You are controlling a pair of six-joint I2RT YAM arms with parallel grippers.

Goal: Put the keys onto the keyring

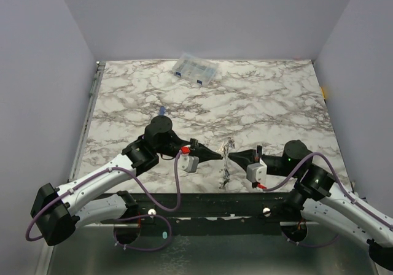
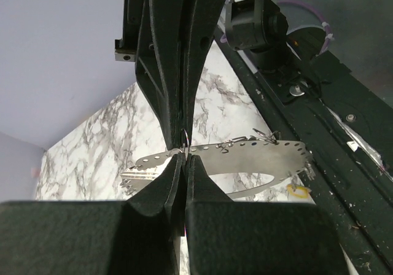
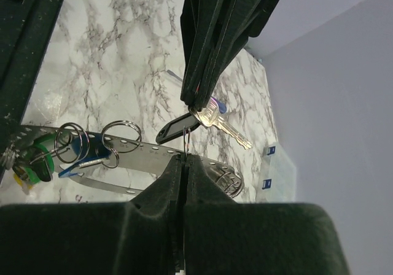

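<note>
The keyring [image 3: 141,155] is a flat grey metal hoop pierced with holes, also seen as the keyring [image 2: 258,149], and it hangs between both arms above the table's near edge [image 1: 226,164]. Several small rings [image 3: 121,131] with a green tag [image 3: 40,155] and a blue tag [image 3: 73,166] sit on it. My left gripper [image 1: 216,154] [image 2: 184,156] and right gripper [image 1: 235,156] [image 3: 185,158] meet tip to tip. Both are shut, the left on the keys and the right on a thin wire loop [image 3: 185,141]. A silver key [image 3: 224,121] and its black tag [image 3: 177,127] dangle from the left fingertips.
A clear plastic compartment box [image 1: 194,68] lies at the back of the marble table [image 1: 276,103]. A small blue item [image 1: 161,110] rests behind the left arm. Grey walls close in three sides, and a black rail [image 1: 209,204] runs along the near edge.
</note>
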